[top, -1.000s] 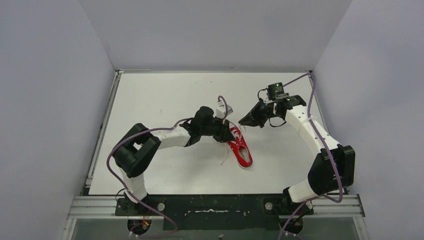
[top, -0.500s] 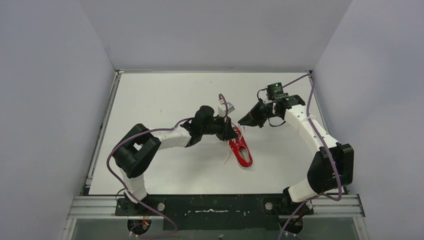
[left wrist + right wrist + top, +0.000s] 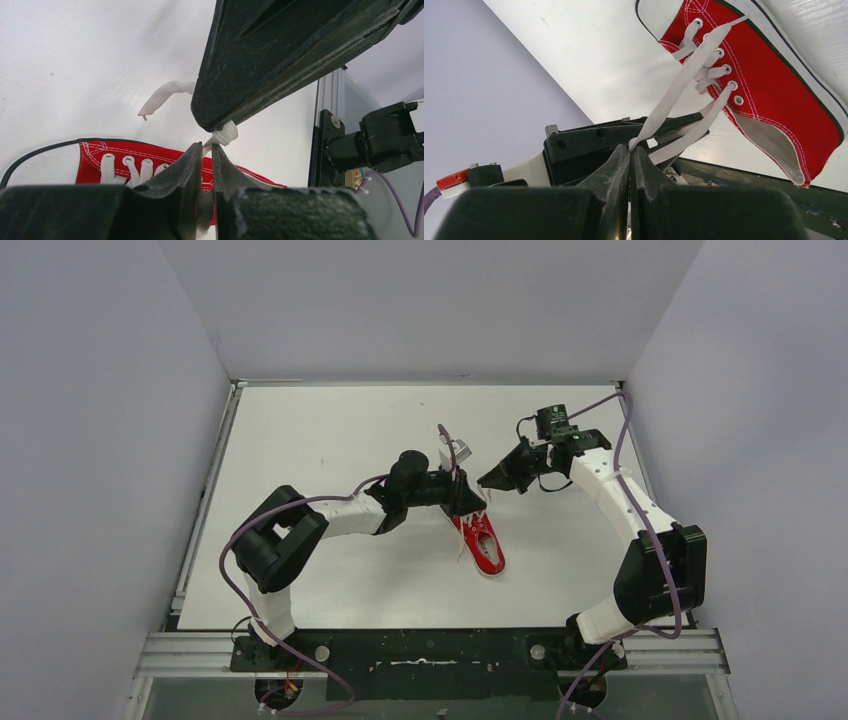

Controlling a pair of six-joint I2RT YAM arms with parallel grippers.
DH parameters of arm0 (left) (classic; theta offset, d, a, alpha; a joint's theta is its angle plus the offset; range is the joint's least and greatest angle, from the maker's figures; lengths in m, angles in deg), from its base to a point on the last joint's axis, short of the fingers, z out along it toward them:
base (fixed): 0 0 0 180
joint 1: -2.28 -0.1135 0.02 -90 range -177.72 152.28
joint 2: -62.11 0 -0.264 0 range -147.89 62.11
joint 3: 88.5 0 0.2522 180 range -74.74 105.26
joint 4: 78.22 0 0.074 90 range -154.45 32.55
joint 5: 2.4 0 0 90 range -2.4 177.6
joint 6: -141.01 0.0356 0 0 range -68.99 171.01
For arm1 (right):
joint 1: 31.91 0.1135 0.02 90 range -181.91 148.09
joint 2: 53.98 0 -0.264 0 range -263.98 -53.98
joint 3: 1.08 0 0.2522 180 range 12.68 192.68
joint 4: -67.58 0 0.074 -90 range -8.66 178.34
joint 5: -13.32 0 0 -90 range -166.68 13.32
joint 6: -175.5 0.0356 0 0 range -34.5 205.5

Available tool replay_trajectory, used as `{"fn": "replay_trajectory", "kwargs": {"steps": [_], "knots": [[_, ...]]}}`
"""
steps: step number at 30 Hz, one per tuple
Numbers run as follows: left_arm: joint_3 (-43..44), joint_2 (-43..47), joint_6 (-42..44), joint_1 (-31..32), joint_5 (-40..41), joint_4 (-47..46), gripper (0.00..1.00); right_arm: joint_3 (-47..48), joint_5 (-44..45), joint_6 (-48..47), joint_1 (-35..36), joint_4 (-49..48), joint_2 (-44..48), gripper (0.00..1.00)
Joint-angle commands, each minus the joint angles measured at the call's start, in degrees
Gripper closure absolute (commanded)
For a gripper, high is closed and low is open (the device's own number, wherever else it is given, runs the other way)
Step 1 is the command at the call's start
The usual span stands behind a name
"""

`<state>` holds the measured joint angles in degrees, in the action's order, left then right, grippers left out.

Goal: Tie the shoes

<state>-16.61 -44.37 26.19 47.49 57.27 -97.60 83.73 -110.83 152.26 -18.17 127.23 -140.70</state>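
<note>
The red sneaker [image 3: 482,543] lies on the white tabletop [image 3: 330,430] between the two arms, toe toward the far side and heel opening toward the bases. Both claws meet just above its toe end.

The right claw [image 3: 629,150] is pressed together on one lace [image 3: 679,85], whose loose tail runs from the fingertips to a free tip over the shoe. Held high like this, the strand is likely kept clear of the shoe so the other can be passed around it.

The left claw [image 3: 206,148] is nearly pressed together, and the other lace [image 3: 224,134] shows right at its tips, so it appears to be pinching that strand close under the right claw's finger.

The overhead view only shows the two claws crowded together; the laces are too thin there to follow. The right wrist view shows one strand leaving an eyelet and the other ending in a free tip. The left wrist view adds a loose lace tip [image 3: 165,93] hanging free; whose it is I cannot tell.
</note>
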Motion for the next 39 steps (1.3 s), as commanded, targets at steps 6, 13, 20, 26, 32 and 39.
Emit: {"fn": "replay_trajectory", "kwargs": {"steps": [6, 13, 20, 26, 32, 39], "knots": [[1.4, -1.4, -1.1, 0.5, -0.8, -8.1, 0.83, 1.0, -0.6, 1.8, -0.3, -1.5, 0.2, 1.0], [1.5, -2.2, -1.4, 0.5, -1.1, -8.4, 0.79, 1.1, -0.2, 2.4, -0.1, -1.9, -0.1, 1.0], [2.1, -3.3, -2.6, 0.5, -1.2, -9.5, 0.78, 0.4, -0.2, 2.9, 0.0, -1.9, 0.1, 1.0], [2.6, -4.1, -4.3, 0.2, -0.5, -10.3, 0.98, 0.7, 0.5, 2.4, 0.9, -0.9, 0.2, 1.0], [0.7, -3.6, -6.5, -1.6, -1.4, -11.8, 1.0, 1.3, 0.8, -3.6, 0.3, -2.1, -0.6, 1.0], [-3.4, -1.7, -9.7, -2.5, -0.8, -14.7, 1.0, 8.8, -7.1, -20.6, 1.6, -4.7, -11.6, 0.99]]}}
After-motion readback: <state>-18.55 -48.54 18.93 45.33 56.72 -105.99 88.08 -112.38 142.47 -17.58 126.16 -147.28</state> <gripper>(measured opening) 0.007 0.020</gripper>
